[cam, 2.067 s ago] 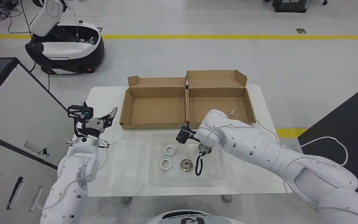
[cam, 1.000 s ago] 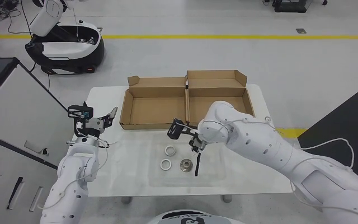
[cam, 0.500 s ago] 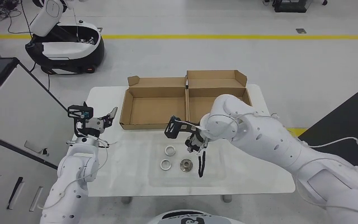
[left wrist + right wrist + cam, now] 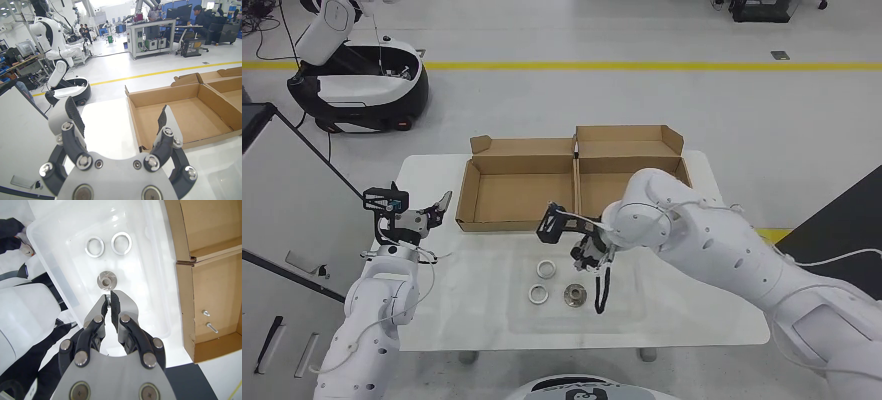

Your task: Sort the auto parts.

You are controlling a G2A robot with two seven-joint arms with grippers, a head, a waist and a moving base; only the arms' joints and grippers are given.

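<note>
Right wrist view: the right tool [image 4: 109, 294] has its pads pressed together on a small threaded bolt [image 4: 108, 301], with only the bolt's end showing between them. It hangs above the clear tray [image 4: 140, 275], just clear of the flanged hub [image 4: 106, 281] lying on the tray floor. Beyond the hub, two metal rings [image 4: 94, 246] [image 4: 121, 243] lie side by side, apart from each other. To one side stands the right cardboard box [image 4: 217, 291], where two bolts [image 4: 205, 313] [image 4: 212, 327] already lie near its front wall.

Against the top view from two seconds ago, the right arm has swung. Its wrist, which was then low over the tray's right part, now sits higher and further left, close to the boxes' front wall, and its elbow has come up over the right box. The rings and hub lie where they did. I judge the pick to be done and the bolt ready to be carried to the box that holds its like. The hub and both rings are still to be sorted.

The left tool [image 4: 117, 106] has not moved. It hovers with its fingers spread wide and nothing between them, over the bench's [image 4: 472, 300] left end and beside the left box [image 4: 181, 117], which has nothing in it.
</note>
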